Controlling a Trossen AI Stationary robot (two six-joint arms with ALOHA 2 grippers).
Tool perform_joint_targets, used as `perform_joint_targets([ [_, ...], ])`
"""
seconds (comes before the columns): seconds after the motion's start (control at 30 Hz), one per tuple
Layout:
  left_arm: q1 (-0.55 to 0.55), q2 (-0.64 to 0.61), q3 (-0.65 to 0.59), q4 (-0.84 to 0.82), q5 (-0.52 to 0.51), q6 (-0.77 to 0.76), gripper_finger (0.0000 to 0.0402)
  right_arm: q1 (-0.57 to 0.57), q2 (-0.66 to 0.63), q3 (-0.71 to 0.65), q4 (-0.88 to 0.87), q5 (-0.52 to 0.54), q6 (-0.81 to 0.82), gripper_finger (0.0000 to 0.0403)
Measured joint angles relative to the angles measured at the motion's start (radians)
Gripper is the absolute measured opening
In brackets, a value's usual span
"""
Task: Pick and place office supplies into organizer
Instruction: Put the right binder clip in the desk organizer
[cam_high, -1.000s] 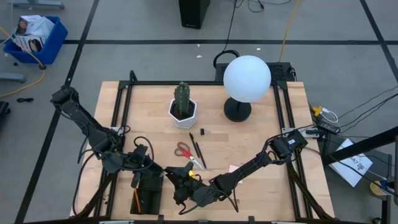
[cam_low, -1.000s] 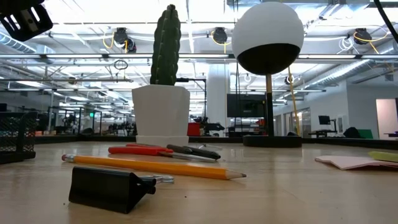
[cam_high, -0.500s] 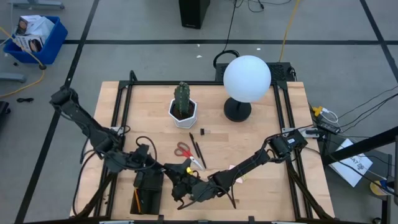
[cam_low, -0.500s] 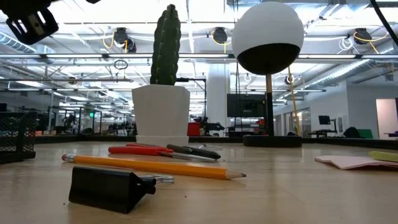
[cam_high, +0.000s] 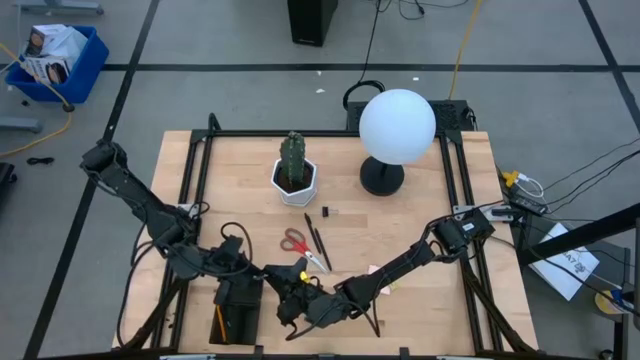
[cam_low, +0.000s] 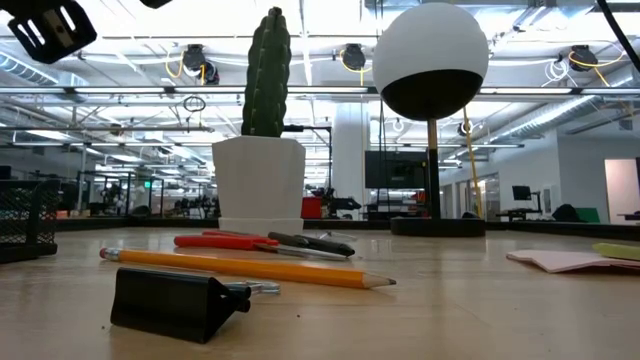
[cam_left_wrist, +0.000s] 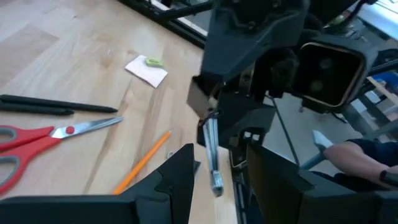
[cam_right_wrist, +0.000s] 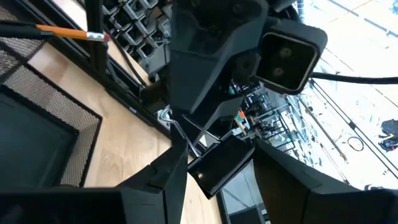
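**Binder clip held beside the organizer**

Binder clip (cam_right_wrist: 217, 165), black, is pinched between the right gripper (cam_right_wrist: 214, 155) fingers, just beside the organizer (cam_high: 238, 305), its wire handles (cam_right_wrist: 186, 134) pointing at the left gripper (cam_left_wrist: 214, 168). That gripper's jaws stand apart around one silver handle (cam_left_wrist: 211, 152), which hangs lengthwise between them; whether they touch it cannot be told. Only the wrist views show this exchange; from above, both grippers merge into one dark cluster. Farther from the organizer, the orange pencil (cam_low: 245, 268) lies flat, tip toward the pink pad (cam_low: 570, 260), and the scissors (cam_high: 296, 241) lie toward the cactus (cam_high: 293, 160).

partly legible text — on the white sign right of the table
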Motion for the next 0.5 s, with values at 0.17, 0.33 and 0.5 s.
perform_joint_targets([
  [0.17,0.001,0.0,0.0,-0.023,-0.001,-0.014,0.012,0.0,0.0,0.0,-0.001,0.0,0.0,0.0153],
  [0.33,0.001,0.0,0.0,-0.023,-0.005,-0.005,0.0044,0.001,0.0,0.0,-0.001,0.0,0.004,0.0157],
  [0.5,0.0,0.0,0.0,-0.025,-0.018,0.002,0.0014,0.004,0.0,0.0,-0.002,0.002,0.007,0.0155],
])
